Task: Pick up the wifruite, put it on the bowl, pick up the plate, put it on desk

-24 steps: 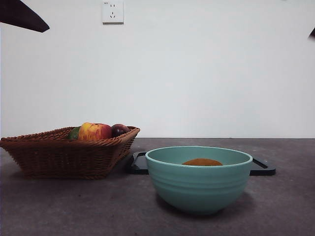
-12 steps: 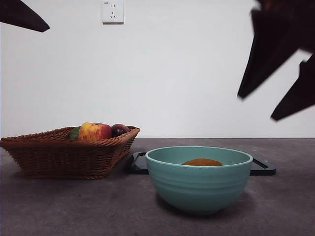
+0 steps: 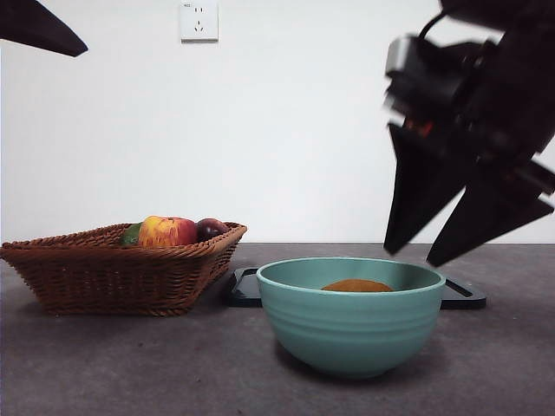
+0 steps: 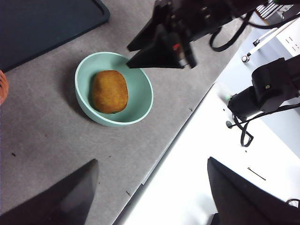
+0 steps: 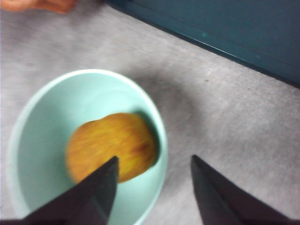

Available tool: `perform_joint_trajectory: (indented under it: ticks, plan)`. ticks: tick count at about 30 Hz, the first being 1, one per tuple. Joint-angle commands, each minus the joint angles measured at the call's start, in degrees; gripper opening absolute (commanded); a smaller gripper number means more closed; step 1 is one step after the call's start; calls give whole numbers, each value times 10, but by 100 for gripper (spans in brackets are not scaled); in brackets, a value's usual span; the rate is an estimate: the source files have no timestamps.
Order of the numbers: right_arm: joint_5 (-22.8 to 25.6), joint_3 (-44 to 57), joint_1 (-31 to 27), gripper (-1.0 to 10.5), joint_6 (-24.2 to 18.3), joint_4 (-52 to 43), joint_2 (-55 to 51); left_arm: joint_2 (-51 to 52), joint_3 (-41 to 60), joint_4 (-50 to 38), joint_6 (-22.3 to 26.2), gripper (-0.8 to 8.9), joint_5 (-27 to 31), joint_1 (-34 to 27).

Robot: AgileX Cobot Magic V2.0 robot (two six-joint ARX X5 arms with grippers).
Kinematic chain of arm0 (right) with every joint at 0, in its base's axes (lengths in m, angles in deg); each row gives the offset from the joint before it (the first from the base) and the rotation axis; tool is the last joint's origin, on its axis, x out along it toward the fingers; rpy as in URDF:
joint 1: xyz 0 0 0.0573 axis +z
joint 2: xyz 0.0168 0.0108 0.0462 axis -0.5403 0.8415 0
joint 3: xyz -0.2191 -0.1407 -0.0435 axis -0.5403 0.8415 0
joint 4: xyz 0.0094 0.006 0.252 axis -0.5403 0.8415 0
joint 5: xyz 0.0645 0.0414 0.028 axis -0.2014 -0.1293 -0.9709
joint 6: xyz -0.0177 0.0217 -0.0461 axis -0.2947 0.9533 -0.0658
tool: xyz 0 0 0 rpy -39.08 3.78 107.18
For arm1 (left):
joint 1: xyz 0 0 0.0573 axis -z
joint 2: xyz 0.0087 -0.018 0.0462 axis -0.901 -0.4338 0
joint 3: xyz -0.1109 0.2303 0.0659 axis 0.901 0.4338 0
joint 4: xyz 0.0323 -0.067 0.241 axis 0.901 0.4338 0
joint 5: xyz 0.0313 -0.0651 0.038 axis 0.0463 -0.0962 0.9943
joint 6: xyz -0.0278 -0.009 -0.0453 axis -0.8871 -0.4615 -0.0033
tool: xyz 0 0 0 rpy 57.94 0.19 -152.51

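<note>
The orange-brown wifruite (image 3: 356, 286) lies inside the teal bowl (image 3: 351, 334) on the dark desk (image 3: 130, 364). The fruit also shows in the left wrist view (image 4: 109, 91) and the right wrist view (image 5: 110, 145). My right gripper (image 3: 409, 257) is open and empty, hanging just above the bowl's right rim. It also shows in the right wrist view (image 5: 153, 159) and the left wrist view (image 4: 127, 57). A dark flat plate (image 3: 460, 295) lies on the desk behind the bowl. My left gripper (image 4: 151, 161) is open and high, a black tip at the front view's top left (image 3: 39, 26).
A wicker basket (image 3: 104, 273) stands at the left with a red-and-yellow apple (image 3: 166, 231), a dark purple fruit (image 3: 211, 229) and something green (image 3: 130, 234). The desk's edge (image 4: 159, 154) runs near the bowl in the left wrist view.
The right arm has come down from the top right corner to just above the bowl's right rim. The bowl, fruit, plate and basket have not moved.
</note>
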Motion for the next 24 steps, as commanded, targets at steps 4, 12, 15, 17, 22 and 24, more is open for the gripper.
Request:
perform_joint_trajectory:
  ticks: [4, 12, 15, 17, 22, 24]
  plan:
    - [12, -2, 5, 171, 6, -26, 43, -3, -6, -6, 7, 375, -5, 3]
    - [11, -2, 7, 57, 5, -38, 58, -3, -6, -6, 7, 375, -4, 3]
    - [7, -2, 10, 8, 5, -44, 57, -3, -6, -6, 7, 375, -4, 3]
    - [7, -3, 13, 8, 5, -49, 56, -3, -6, -6, 7, 375, -4, 3]
    - [7, -14, 18, 8, 5, -52, 47, -3, -6, -6, 8, 375, -4, 3]
    - [8, -28, 17, 8, 4, -43, 45, -3, -6, -6, 11, 374, -4, 3]
